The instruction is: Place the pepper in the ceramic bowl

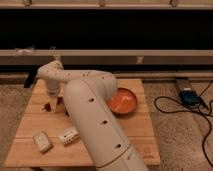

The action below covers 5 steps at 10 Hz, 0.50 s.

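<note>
"One gripper (52,96) hung by the table's (142,125) left edge, its fingers down around the pepper (48,106)."
"Was it gripping?"
"I could not tell. The bowl (123,102) sat far off, near the right edge. A weak hold could have dropped the pepper on the way."

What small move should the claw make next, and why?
Probably close the claw on the pepper: its fingers are already down around the pepper, which lies on the table, and the ceramic bowl beyond the arm is empty.
</note>
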Motion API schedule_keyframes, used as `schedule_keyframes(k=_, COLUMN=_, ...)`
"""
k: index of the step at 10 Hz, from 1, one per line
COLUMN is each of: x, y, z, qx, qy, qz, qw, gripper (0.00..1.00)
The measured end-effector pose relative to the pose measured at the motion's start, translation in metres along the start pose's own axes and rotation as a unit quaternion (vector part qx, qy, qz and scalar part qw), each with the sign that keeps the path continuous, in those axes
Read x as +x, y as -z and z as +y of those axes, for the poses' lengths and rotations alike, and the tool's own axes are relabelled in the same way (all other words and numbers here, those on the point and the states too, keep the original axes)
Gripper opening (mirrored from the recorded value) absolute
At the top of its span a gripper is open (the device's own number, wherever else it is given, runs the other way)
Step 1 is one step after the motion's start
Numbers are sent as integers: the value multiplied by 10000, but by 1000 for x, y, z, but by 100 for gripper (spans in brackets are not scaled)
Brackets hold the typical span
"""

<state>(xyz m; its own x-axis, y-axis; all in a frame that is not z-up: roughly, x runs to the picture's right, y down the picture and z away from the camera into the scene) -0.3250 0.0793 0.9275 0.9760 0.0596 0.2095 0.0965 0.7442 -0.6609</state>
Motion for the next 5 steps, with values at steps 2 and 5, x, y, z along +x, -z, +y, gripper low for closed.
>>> schedule_keyframes(k=2, x=6, y=0, z=3, qx=-28, qy=-45, qz=121, qw=9999, gripper=33)
schedule_keyframes(k=5, x=10, y=12, z=4, qx=61, qy=-99, qz=155, qw=9998, gripper=5)
